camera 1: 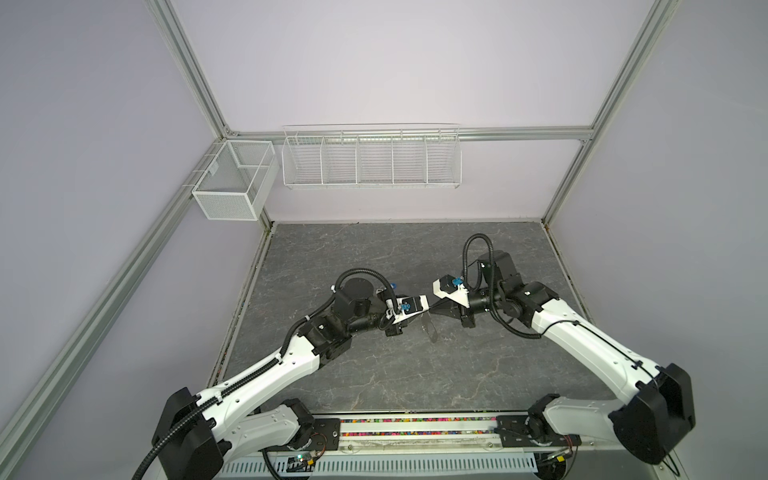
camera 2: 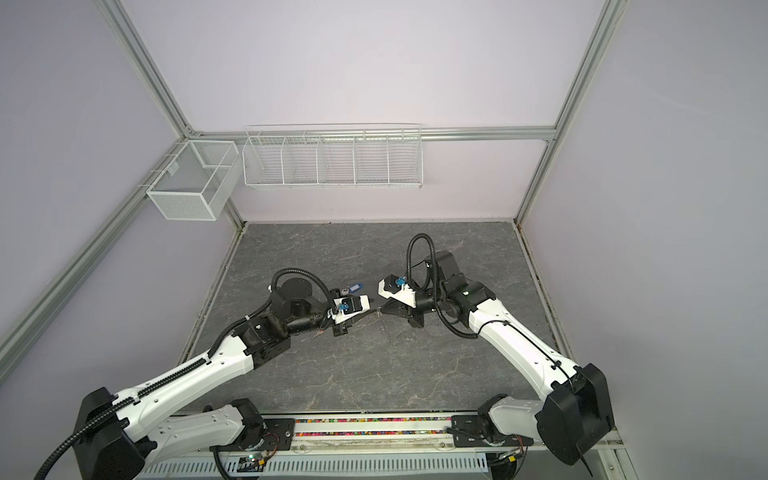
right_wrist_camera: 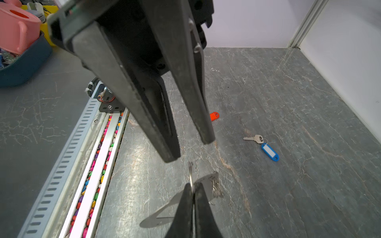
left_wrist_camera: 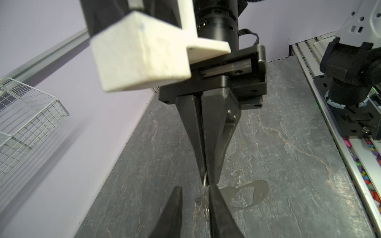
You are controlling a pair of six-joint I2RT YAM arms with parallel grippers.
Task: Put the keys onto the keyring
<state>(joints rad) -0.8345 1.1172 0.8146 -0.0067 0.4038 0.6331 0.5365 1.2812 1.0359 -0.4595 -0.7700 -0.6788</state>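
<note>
Bimanual cell, read from the near edge outward. At 6 o'clock a channel of coloured pebbles (camera 1: 415, 420) is running along the near rim of the grey marbled table (camera 1: 374, 374), between the two arm bases. Both arms are reaching inward and meeting near the table's centre.

The right gripper (right_wrist_camera: 192, 185), reaching in from 3 o'clock, is pinching its jaws fully together on one silver ring of the keyring (right_wrist_camera: 162, 216). The flat dark-grey plate with its oval cut-out is hanging from that ring. Its lower end is hanging clear of the table.

The left gripper (right_wrist_camera: 189, 148), reaching in from 9 o'clock, is facing it tip to tip with its jaws standing narrowly apart and holding nothing. Its fingers (left_wrist_camera: 176, 206) are flanking the loose rings, and contact cannot be told.

The blue-tagged key (right_wrist_camera: 268, 149) is lying flat on the table at 11 o'clock from the meeting point, near it but apart. The orange-red tag (right_wrist_camera: 214, 116) is showing partly from behind a left finger, its key being hidden.

On the far wall a wire rack (camera 1: 372, 166) is hanging at 12 o'clock, and a mesh basket (camera 1: 232, 183) is sitting in the 10 o'clock corner
</note>
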